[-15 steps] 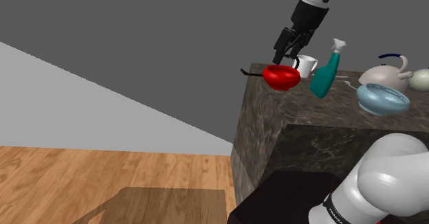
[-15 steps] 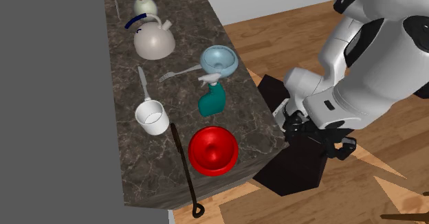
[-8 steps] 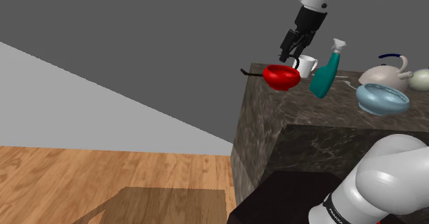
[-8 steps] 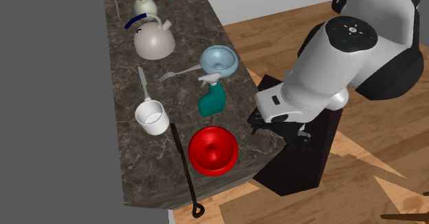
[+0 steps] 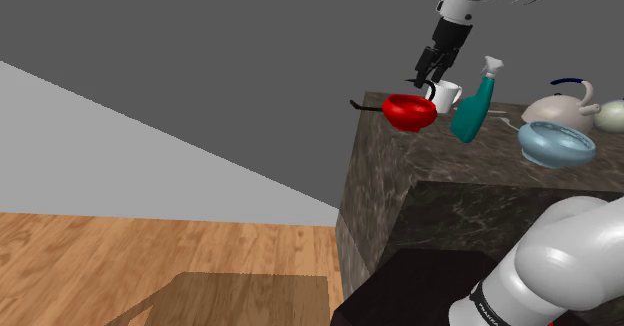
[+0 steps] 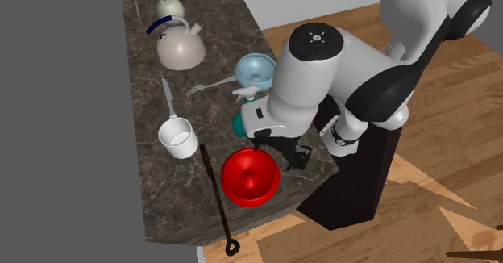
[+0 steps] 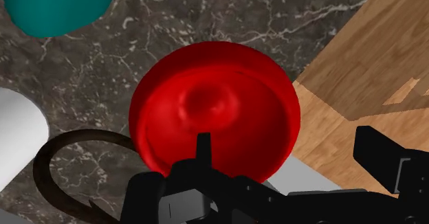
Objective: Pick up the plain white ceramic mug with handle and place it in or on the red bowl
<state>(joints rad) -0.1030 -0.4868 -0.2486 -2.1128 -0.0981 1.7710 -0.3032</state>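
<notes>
My gripper (image 6: 284,152) hangs over the dark marbled counter (image 6: 149,190), above the red bowl (image 6: 250,176), on the rim side nearer the teal spray bottle (image 6: 245,123). In the wrist view the bowl sits almost straight beneath it. Whether the gripper is apart or together I cannot tell: from the shoulder view it is a small dark shape, and in the wrist view the black parts overlap. It looks to me as though it carries nothing, though I would not swear to it.

The white mug (image 6: 177,137) stands upright on the counter, mouth up, apart from the bowl and on its far side from the arm's stand. A long dark rod-like utensil (image 6: 214,195) (looped at the end that overhangs the counter's edge) lies between mug and bowl.

Further along the counter there is a pale blue bowl (image 6: 256,69) just beyond the spray bottle, a fork (image 6: 206,85) beside it, and a rounded beige kettle (image 6: 180,50) with a dark blue handle. Wooden floor (image 6: 451,140) shows past the counter.
</notes>
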